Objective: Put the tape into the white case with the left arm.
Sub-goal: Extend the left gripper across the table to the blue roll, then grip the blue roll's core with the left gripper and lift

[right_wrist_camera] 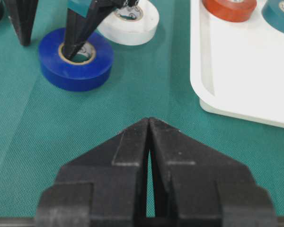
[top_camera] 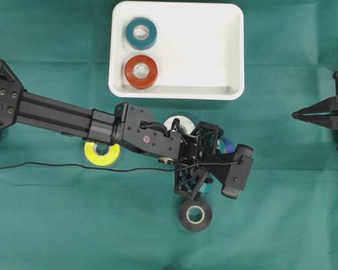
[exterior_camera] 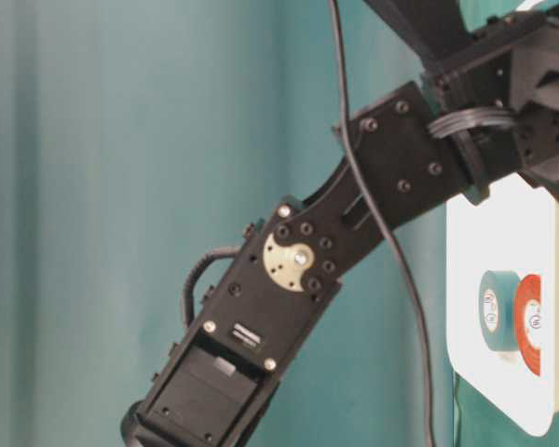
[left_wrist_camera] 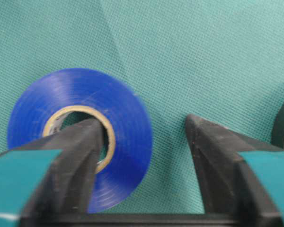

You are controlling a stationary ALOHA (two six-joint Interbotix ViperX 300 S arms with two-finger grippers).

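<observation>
The right gripper (right_wrist_camera: pixel 149 124) is resting with its jaws pressed together, holding nothing. Beyond it, the left gripper (left_wrist_camera: pixel 144 130) is straddling the blue tape (left_wrist_camera: pixel 80 137) on the green cloth (left_wrist_camera: pixel 203 56), one finger (left_wrist_camera: pixel 78 146) in its core, jaws part-open, not yet clamping. Farther off, near the cloth's far edge, the white case (top_camera: pixel 214 50) is carrying teal and red rolls.

Even, bright, diffuse light from above; green cloth (top_camera: pixel 56 225) evenly lit to all its edges. Shadows soft and short: faint dark rim under my left arm (top_camera: pixel 56 112) and beside black roll (top_camera: pixel 195 215). Mild glare inside white case (top_camera: pixel 208 50); its wall nearly blown out in table-level view. My left wrist view soft: blue roll (left_wrist_camera: pixel 128 137) slightly blurred, my fingers (left_wrist_camera: pixel 66 161) smeared at bottom edge. Right wrist view: near black fingers (right_wrist_camera: pixel 189 175) soft, far rolls sharper.
</observation>
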